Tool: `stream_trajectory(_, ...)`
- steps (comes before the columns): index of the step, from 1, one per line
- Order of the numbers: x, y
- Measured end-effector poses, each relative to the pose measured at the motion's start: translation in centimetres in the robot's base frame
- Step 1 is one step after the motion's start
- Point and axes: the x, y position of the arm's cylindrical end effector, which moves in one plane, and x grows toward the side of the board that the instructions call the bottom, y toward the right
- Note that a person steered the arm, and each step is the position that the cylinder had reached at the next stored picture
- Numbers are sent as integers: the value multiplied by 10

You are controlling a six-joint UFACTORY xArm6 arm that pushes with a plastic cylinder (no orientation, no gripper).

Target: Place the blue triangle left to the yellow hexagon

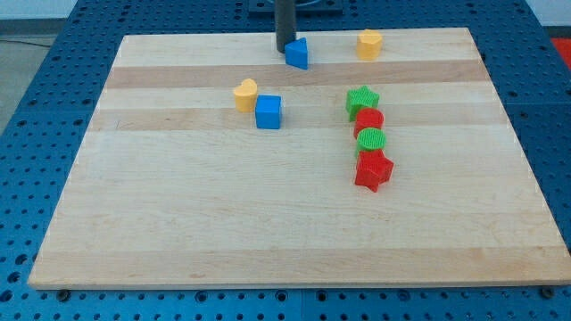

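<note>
The blue triangle [297,53] sits near the top edge of the wooden board [178,223], a little left of centre. The yellow hexagon [369,43] lies to its right, also near the top edge, with a gap between them. My tip [285,48] is a dark rod coming down from the view's top; its end stands just left of the blue triangle, touching or nearly touching its left side.
A yellow heart [245,94] and a blue cube [268,112] sit together left of centre. A column right of centre holds a green star [362,100], a red cylinder [368,120], a green cylinder [370,141] and a red star [373,170].
</note>
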Motion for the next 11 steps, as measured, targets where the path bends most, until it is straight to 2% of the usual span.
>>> stream_trajectory(1,0,-4)
stream_trajectory(2,9,-39)
stream_trajectory(3,26,-38)
stream_trajectory(6,28,42)
stream_trajectory(9,49,63)
stream_trajectory(11,39,78)
